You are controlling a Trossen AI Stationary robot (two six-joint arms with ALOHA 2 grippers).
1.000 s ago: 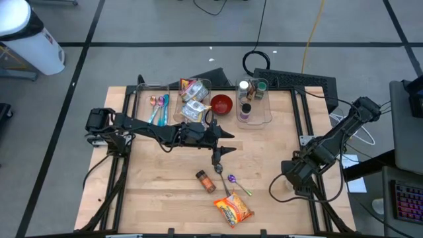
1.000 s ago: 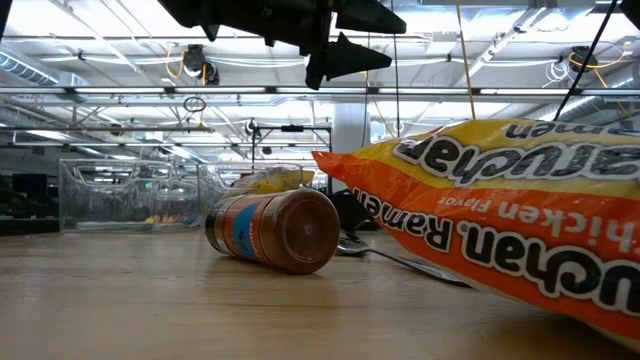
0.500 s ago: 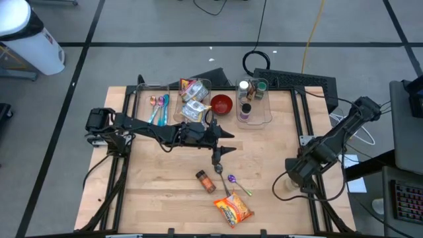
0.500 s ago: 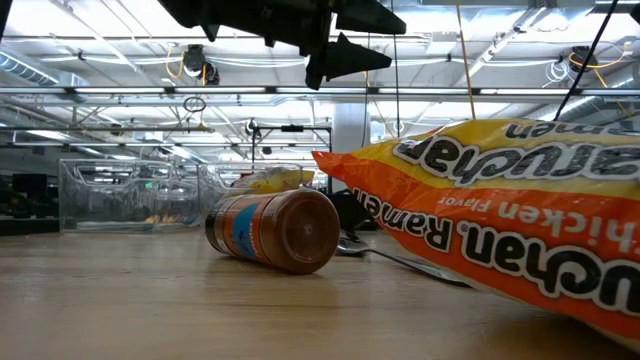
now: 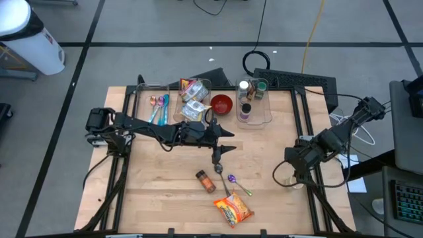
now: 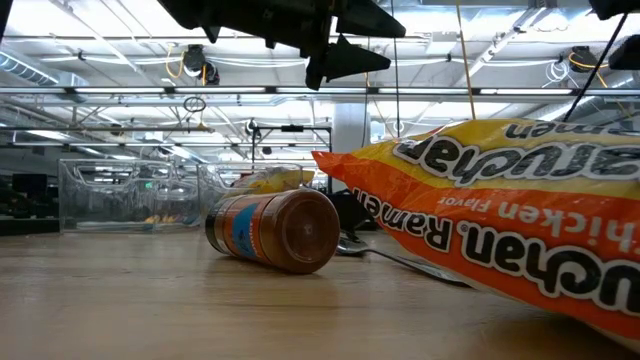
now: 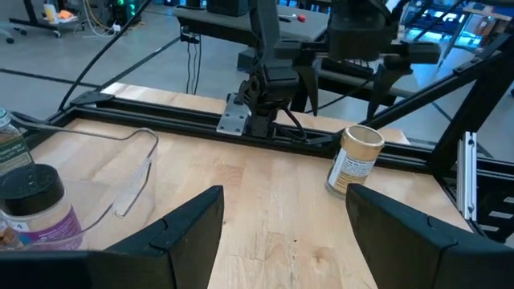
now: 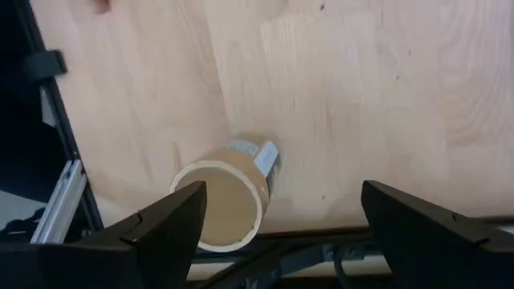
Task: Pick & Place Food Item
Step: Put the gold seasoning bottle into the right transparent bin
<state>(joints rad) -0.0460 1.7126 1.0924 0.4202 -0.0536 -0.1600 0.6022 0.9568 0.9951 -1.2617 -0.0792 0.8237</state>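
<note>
Hovering over the right edge of the table, the right claw has its fingers spread wide, gripping nothing. Directly below it a tan can stands upright on the wood, close to the black frame rail; the claw is above the can and clear of it. The same can shows from the left wrist view, near the rail with the right arm over it.

The left claw reaches over the table's middle, its fingers also spread and empty. It hangs above the wood, apart from everything there.

Toward the front edge lie a spice jar on its side, a purple spoon just beside it, and an orange ramen pack nearest the edge. In the low view the jar lies left of the ramen pack.

Along the far side stand clear bins: one with spoons, one with snack packs, one with jars. A red bowl sits between the last two bins.
</note>
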